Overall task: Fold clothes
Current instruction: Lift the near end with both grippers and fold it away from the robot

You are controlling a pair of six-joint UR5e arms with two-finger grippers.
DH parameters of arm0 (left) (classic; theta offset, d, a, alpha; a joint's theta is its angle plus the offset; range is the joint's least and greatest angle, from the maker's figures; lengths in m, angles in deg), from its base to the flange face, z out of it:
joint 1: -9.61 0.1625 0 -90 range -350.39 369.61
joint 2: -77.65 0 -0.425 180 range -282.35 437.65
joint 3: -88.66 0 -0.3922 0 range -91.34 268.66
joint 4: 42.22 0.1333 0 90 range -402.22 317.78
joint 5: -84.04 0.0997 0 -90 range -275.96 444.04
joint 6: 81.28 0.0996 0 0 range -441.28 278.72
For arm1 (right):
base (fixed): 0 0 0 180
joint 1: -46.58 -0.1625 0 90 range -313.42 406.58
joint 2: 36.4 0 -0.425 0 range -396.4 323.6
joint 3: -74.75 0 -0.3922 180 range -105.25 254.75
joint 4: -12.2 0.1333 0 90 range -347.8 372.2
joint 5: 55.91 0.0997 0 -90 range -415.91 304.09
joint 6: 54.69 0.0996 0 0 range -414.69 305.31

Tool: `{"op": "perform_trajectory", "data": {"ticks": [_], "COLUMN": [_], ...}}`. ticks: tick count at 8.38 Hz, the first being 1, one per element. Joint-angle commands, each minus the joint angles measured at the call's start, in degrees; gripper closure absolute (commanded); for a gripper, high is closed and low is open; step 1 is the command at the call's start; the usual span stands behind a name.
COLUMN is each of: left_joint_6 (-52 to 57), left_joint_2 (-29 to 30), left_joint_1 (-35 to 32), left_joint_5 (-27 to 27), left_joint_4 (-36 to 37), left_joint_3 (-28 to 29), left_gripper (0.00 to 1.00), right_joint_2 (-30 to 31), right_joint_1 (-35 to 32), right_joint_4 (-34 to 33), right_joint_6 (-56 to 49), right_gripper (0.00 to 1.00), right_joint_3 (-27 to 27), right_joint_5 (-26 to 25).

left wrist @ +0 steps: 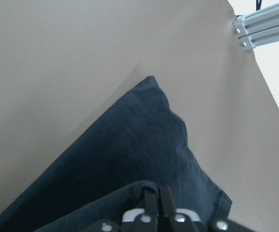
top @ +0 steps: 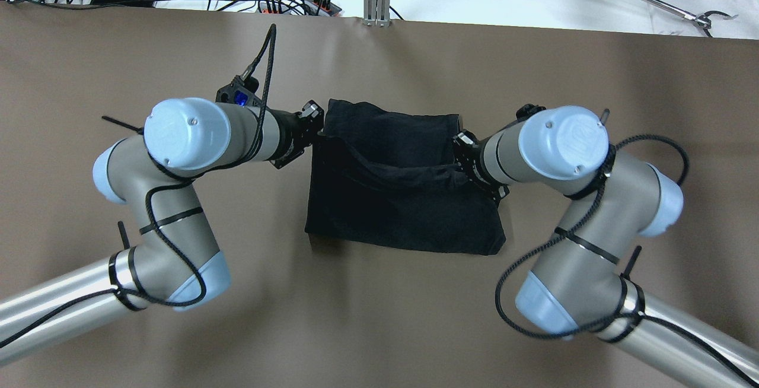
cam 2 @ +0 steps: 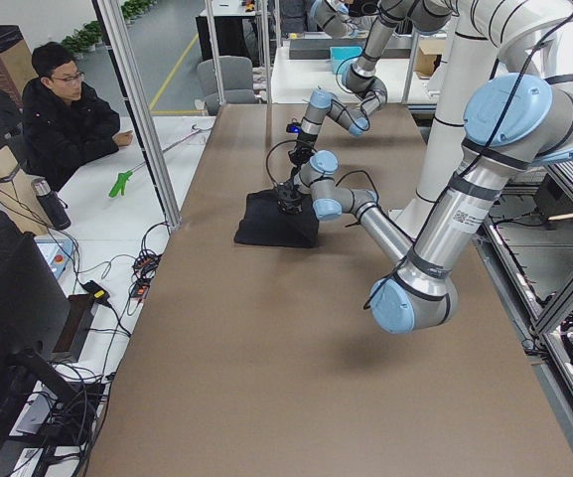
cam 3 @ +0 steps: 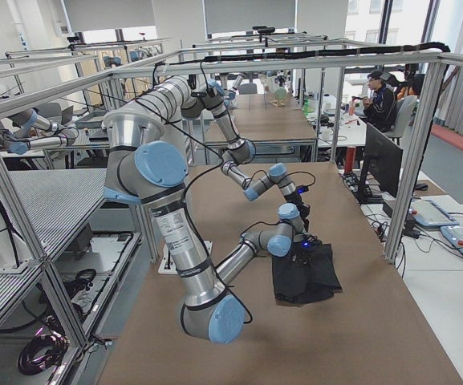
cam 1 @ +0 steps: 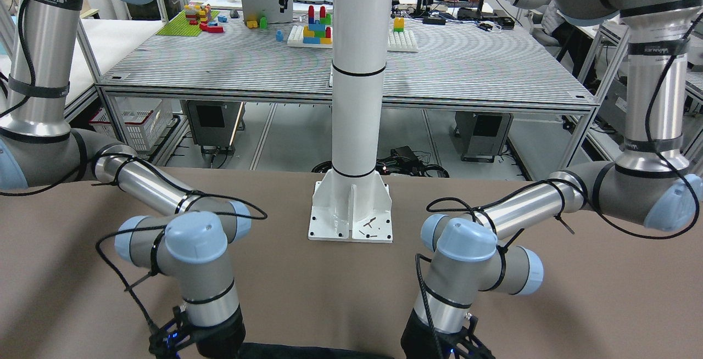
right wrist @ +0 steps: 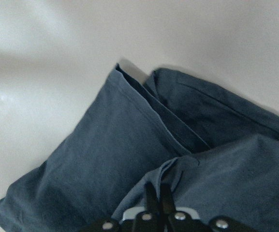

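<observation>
The black garment lies on the desk with its long side running between my hands, my left fingers and right fingers pinched shut on opposite ends, so I judge both must travel together.

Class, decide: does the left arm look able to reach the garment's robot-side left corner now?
Probably yes: the left gripper is already at the garment's left edge, with only bare table beside that corner. It looks shut on the cloth, though, so it must let go first.
</observation>
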Motion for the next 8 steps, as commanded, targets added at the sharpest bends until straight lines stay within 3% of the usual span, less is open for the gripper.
{"op": "perform_trajectory", "data": {"ticks": [1,2,4,6,8], "left_joint_6": [5.3,8.3,8.6,9.7,23.2], "left_joint_2": [13.1,14.3,14.3,14.3,11.5], "left_joint_1": [-2.5,-4.0,-5.2,-6.7,-11.1], "left_joint_5": [3.6,4.0,3.9,2.8,-4.1], "left_joint_4": [-12.4,-15.0,-15.1,-14.5,-5.9], "left_joint_3": [28.8,32.4,32.5,30.3,23.5], "left_gripper": [0.06,0.06,0.06,0.06,0.06], "right_joint_2": [-9.6,-11.9,-11.8,-10.2,-7.2], "right_joint_1": [-4.5,-6.8,-7.2,-8.8,-11.9], "right_joint_4": [12.8,12.9,13.0,13.3,13.2], "right_joint_6": [-13.3,-16.2,-16.7,-22.5,-34.8], "right_gripper": [0.06,0.05,0.05,0.05,0.05], "right_joint_3": [22.6,25.0,24.9,24.6,22.5], "right_joint_5": [1.7,2.4,3.7,3.7,3.8]}}
